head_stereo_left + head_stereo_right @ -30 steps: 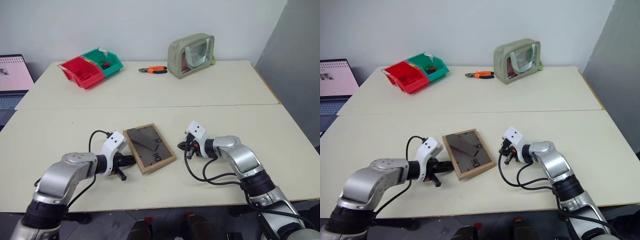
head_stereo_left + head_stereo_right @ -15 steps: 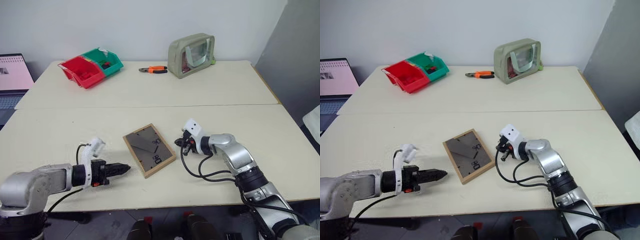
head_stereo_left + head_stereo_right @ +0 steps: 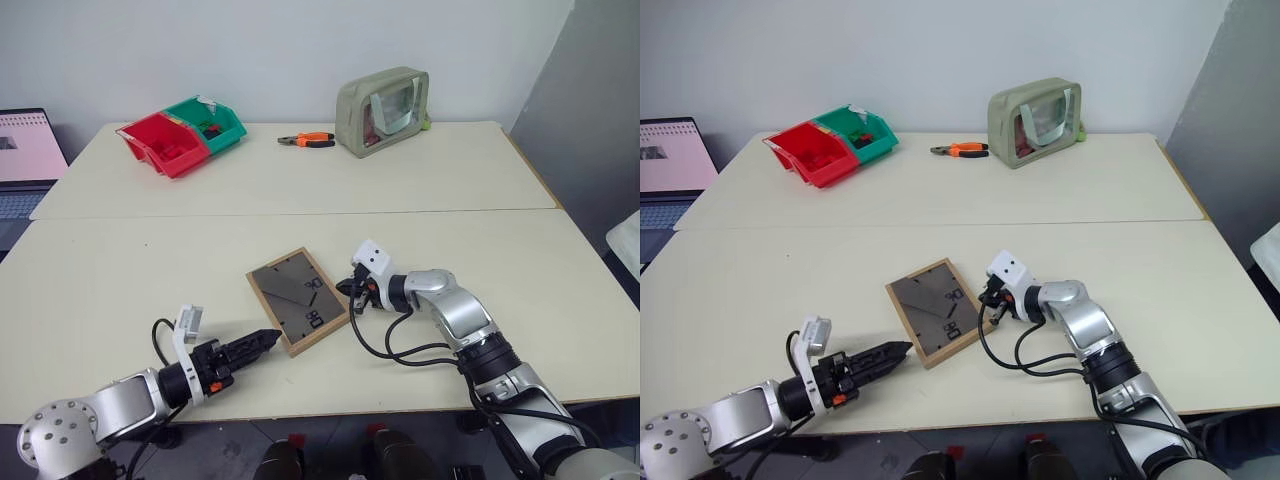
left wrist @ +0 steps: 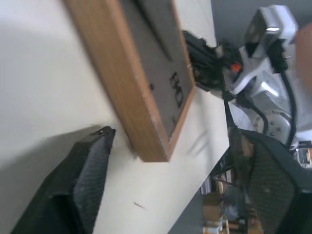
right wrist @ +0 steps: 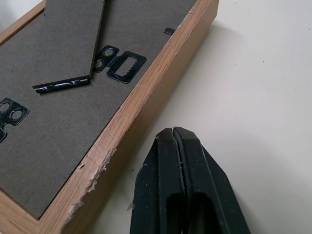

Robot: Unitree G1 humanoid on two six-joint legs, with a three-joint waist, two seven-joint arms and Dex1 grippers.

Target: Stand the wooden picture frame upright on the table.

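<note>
Fingers of my right gripper (image 3: pixel 352 291) are pressed together just beside the right edge of the wooden picture frame (image 3: pixel 298 299), which lies back-up at centre on the table (image 3: pixel 120 270). My left gripper (image 3: pixel 262 342), lower left, stands spread apart at the frame's near corner. Pale tabletop lies open around. Upper left, a red bin (image 3: pixel 158 144) and green bin (image 3: pixel 212 122) hold small parts; pliers (image 3: pixel 306 140) and a pouch (image 3: pixel 383 110) lie beyond.

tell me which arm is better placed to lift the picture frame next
Probably left: the left pincer is open at the near corner of the flat-lying wooden picture frame, ready to straddle the edge. The right pincer is shut beside the right edge.
</note>
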